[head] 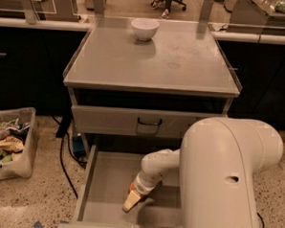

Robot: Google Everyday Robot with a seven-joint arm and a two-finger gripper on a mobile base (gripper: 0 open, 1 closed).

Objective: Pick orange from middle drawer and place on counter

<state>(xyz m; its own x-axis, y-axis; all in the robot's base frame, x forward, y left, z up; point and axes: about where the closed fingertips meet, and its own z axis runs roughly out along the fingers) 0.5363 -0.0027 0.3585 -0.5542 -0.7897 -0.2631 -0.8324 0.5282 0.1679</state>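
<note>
The middle drawer (105, 181) is pulled out at the bottom, with its plain grey floor showing. My gripper (132, 201) reaches down into it, near the drawer's middle front, at the end of my white arm (225, 178). A small sliver of the orange (132, 187) shows right against the gripper's left side; the rest is hidden by the gripper. The counter (174, 60) is the flat grey top of the cabinet above.
A white bowl (144, 28) stands at the back of the counter. A closed drawer face with a black loop handle (149, 122) sits above the open drawer. A clear bin of litter (9, 142) stands on the floor at left. Cables (63, 155) run beside the cabinet.
</note>
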